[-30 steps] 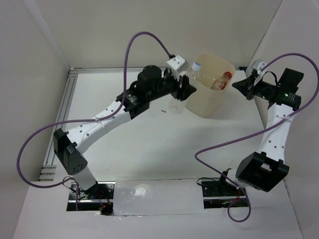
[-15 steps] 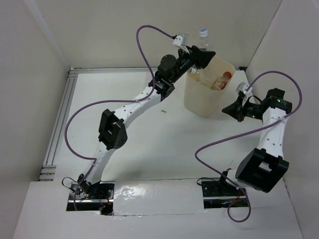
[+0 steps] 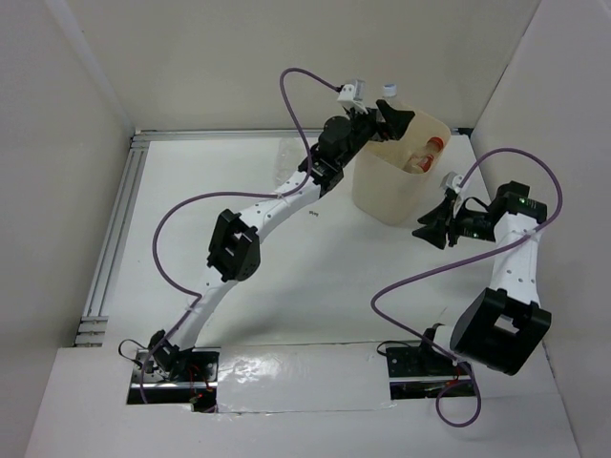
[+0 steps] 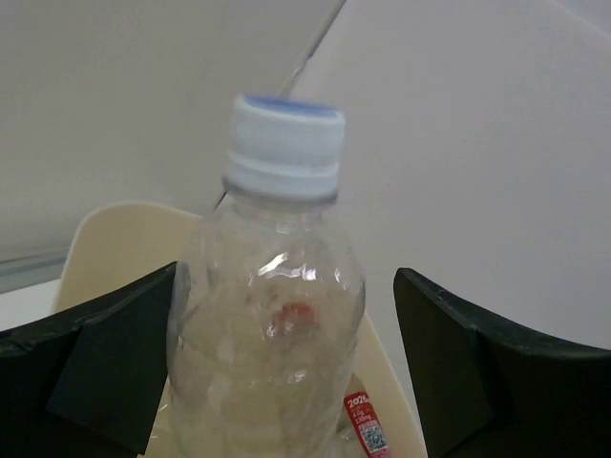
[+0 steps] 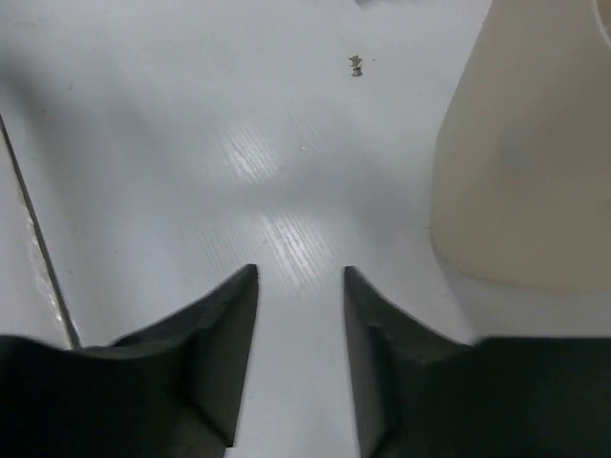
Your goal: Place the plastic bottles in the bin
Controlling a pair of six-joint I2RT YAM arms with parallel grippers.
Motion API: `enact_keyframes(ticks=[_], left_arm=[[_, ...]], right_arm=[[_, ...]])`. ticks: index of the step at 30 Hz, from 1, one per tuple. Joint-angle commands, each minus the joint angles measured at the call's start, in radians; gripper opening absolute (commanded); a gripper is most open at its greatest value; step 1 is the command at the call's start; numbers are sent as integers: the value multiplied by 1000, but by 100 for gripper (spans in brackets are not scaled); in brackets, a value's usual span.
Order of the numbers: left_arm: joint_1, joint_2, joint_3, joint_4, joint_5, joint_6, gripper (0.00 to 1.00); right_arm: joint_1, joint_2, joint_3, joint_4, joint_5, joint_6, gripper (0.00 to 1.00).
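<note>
We find the bin (image 3: 391,186) standing toward the far right corner of the worktop (image 3: 315,286), its mouth open upward. The left hand (image 4: 284,286) is raised over the far-left part of the bin's rim. Its two black fingers (image 4: 105,363) are spread wide apart. Between them a clear bottle (image 4: 267,372) with a white, blue-topped cap stands upright above the bin's mouth. We see a plain gap between the bottle and the finger on the right of the wrist view. On the other side the finger's edge meets the bottle's outline, and we cannot tell whether they touch. We also cannot tell whether the bottle's base rests on anything.

Inside the bin, against its right wall, lies a red-capped bottle (image 3: 427,153) with a red-orange label.

The right hand (image 5: 300,277) hangs well above the worktop, just beside the bin's near-right wall and apart from it. Its fingers are slightly apart, with only bare worktop between them. A small dark mark (image 5: 356,65) lies on the worktop to the left of the bin.
</note>
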Motion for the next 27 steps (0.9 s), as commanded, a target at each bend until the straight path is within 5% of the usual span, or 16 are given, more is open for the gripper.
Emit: enact_keyframes(ticks=[1, 4, 9, 14, 16, 19, 21, 22, 23, 24, 27], left_arm=[[2, -11, 33, 46, 72, 9, 100], [2, -74, 6, 46, 116, 52, 100], [2, -212, -44, 27, 195, 144, 100], [2, -593, -473, 107, 161, 282, 100], [12, -716, -606, 107, 106, 348, 100], [60, -980, -984, 60, 22, 357, 100], [97, -1120, -1160, 18, -20, 330, 100], [133, -1256, -1241, -12, -63, 302, 100], [149, -1324, -1388, -44, -81, 293, 100], [163, -1387, -1450, -84, -104, 280, 100], [195, -1621, -1642, -250, -147, 228, 100]], right_arm=[[15, -22, -9, -24, -33, -25, 53], [15, -22, -9, -13, -42, -49, 76], [69, -31, -9, 60, -53, -50, 91], [228, -86, 12, 263, 18, 89, 100], [313, -123, 12, 402, 91, 295, 100], [600, -148, -16, 719, 255, 622, 100], [725, -76, 41, 850, 379, 729, 92], [768, -26, 73, 874, 454, 819, 82], [813, 75, 105, 901, 473, 866, 59], [836, 126, 171, 957, 504, 918, 51], [903, 335, 326, 1054, 686, 1155, 45]])
